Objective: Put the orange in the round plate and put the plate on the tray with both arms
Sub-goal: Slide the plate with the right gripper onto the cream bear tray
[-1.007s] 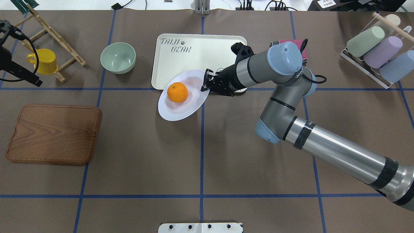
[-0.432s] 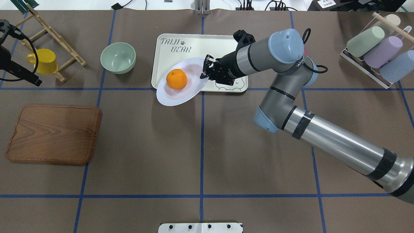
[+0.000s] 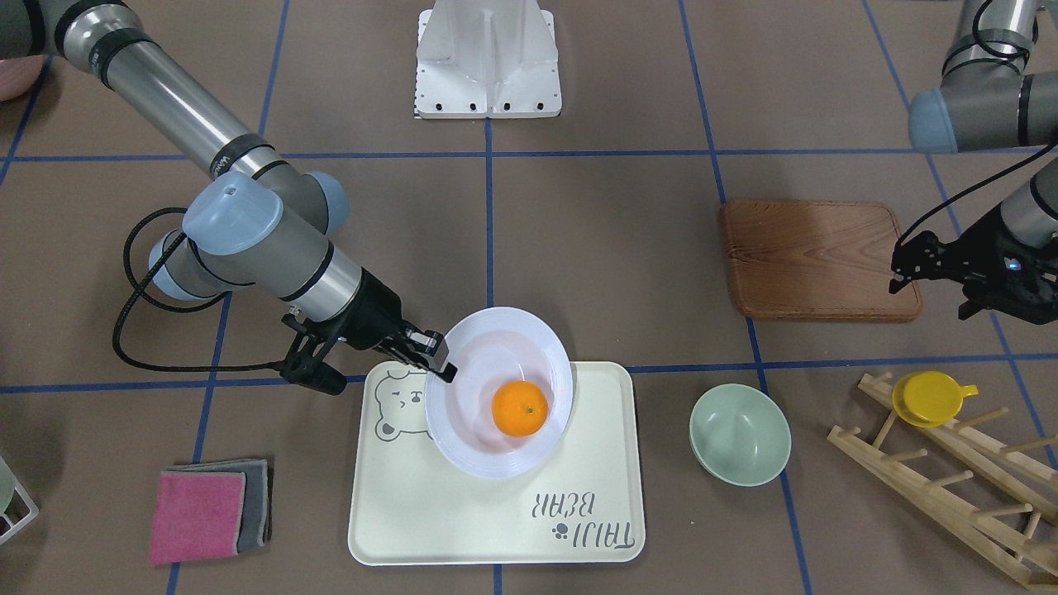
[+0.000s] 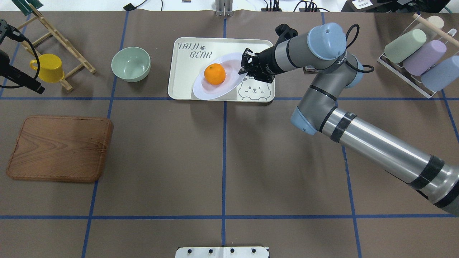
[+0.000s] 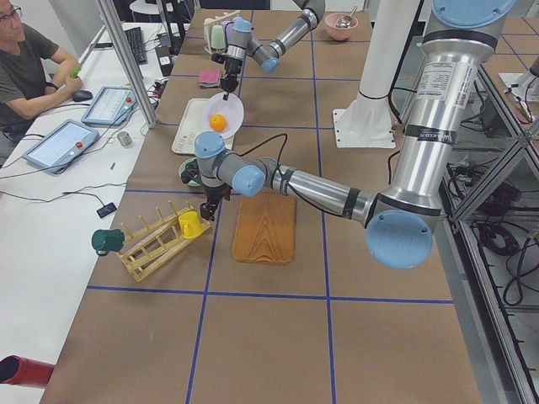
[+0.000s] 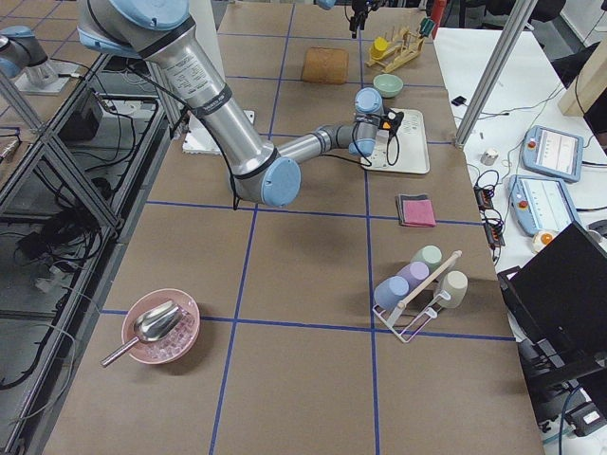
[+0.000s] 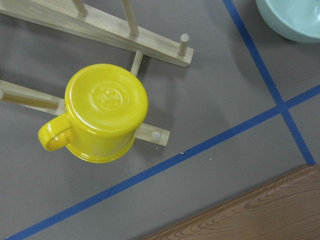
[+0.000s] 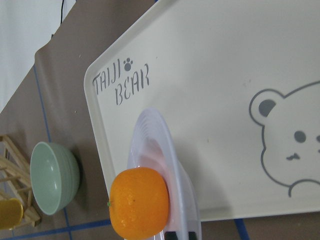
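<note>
Nearest to me on the bench (image 4: 161, 161), off to my left, lies the brown wooden board (image 4: 59, 148). My right arm (image 4: 376, 150) stretches from the near right corner out across the bench toward the tray (image 4: 186, 79), which lies past the first blue tape line. My right jaws are clenched on the right-hand rim of the round plate (image 4: 208, 92), just beyond the bear face drawing (image 4: 255, 90). The plate hangs tilted over the tray's middle; I cannot tell whether its low edge touches the tray. The orange (image 4: 214, 73) sits in the plate's sunken centre. Left of the tray, apart from it, stands the pale-green bowl (image 4: 130, 64). Further left a yellow cup (image 4: 48, 67) hangs upside down on a wooden rack (image 4: 75, 53). My left jaws hover near that cup, and they are wide open.
</note>
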Robot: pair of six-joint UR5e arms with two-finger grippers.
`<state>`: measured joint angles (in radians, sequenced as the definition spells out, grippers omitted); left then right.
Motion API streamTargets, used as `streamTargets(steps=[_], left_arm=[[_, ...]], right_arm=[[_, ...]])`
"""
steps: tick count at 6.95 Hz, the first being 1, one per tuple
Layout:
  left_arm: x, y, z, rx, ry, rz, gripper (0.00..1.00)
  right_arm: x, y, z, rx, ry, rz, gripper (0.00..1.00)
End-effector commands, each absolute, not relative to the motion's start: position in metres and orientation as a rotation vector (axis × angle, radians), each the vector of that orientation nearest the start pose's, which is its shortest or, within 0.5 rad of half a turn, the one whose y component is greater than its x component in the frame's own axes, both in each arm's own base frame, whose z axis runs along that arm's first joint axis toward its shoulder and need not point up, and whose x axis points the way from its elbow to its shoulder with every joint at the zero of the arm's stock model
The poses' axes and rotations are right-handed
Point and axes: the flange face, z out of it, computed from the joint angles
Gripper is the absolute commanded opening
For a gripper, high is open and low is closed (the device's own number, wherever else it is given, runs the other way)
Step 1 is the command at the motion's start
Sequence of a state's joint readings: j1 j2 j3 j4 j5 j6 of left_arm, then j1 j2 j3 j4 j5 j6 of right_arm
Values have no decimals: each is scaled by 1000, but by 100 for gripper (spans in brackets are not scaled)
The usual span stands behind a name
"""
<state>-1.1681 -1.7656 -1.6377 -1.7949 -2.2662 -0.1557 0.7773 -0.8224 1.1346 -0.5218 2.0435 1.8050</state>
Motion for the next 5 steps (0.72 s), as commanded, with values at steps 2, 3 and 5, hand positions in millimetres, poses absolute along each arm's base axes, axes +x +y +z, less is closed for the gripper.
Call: streamTargets(steps=[2,3,5], left_arm=[[165,-565,500,259,788,401,99],[165,-565,499,261,789,401,99],[163,-565,500,261,788,398,99]], right_arm=[[-502,-636,259,-4,-1379,565,0],[-505,-636,251,3,-1387,560,0],[-515,-634,257,38,-1373,587,0]])
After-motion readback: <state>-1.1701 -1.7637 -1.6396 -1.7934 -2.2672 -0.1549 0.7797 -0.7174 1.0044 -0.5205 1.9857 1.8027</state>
